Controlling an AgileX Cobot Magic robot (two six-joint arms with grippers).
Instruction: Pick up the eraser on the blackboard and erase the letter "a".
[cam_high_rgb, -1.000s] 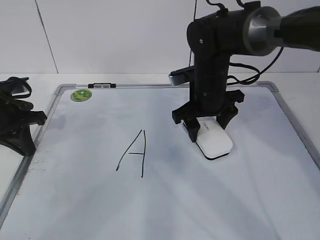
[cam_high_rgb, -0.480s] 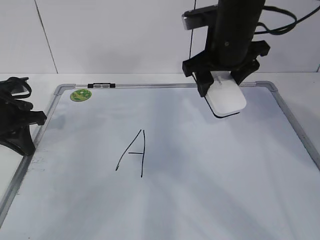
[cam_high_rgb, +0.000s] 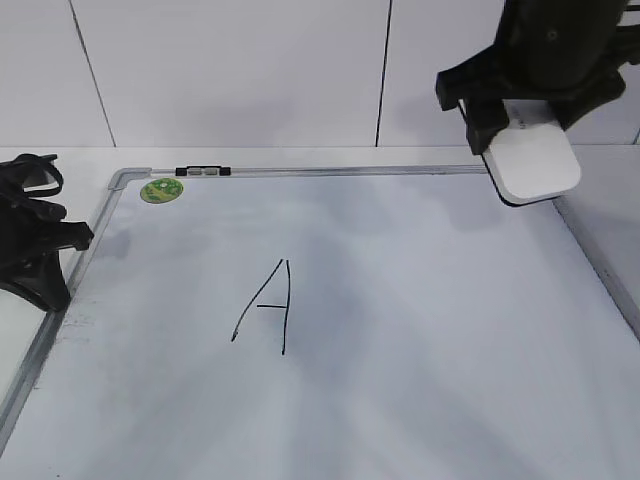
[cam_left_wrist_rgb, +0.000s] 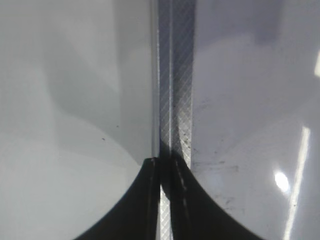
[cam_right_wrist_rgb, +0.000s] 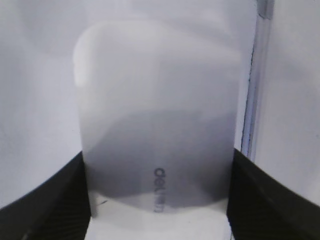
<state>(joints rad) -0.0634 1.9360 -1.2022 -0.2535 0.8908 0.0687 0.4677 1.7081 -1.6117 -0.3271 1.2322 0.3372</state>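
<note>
Blackboard (cam_high_rgb: 420, 380): I see it lying flat on the white counter (cam_high_rgb: 60, 158), the near part of its white surface bare.
Capital "A" (cam_high_rgb: 267, 305): black marker strokes left of the board's middle; it is the only writing I can see on the board.
Left pincer (cam_high_rgb: 35, 262): it rests at the board's left edge, low on the counter; in my left wrist view (cam_left_wrist_rgb: 165, 200) the two black fingers (cam_left_wrist_rgb: 145, 205) sit pressed together over the silver frame strip, gripping nothing.
Green sticker (cam_high_rgb: 162, 189): round, at the far left corner, just inside the frame.
Black clip (cam_high_rgb: 203, 171): a small dark piece on the far frame rail, just right of the sticker.
Eraser (cam_high_rgb: 532, 160): up in the air over the board's far right corner, white top showing, black base edge along its underside; grey "deli" lettering reads in my right wrist view (cam_right_wrist_rgb: 159, 195).
Right pincer (cam_high_rgb: 530, 100): clamped on the eraser from both sides, black fingers (cam_right_wrist_rgb: 45, 200) flanking it in my right wrist view (cam_right_wrist_rgb: 159, 220).
</note>
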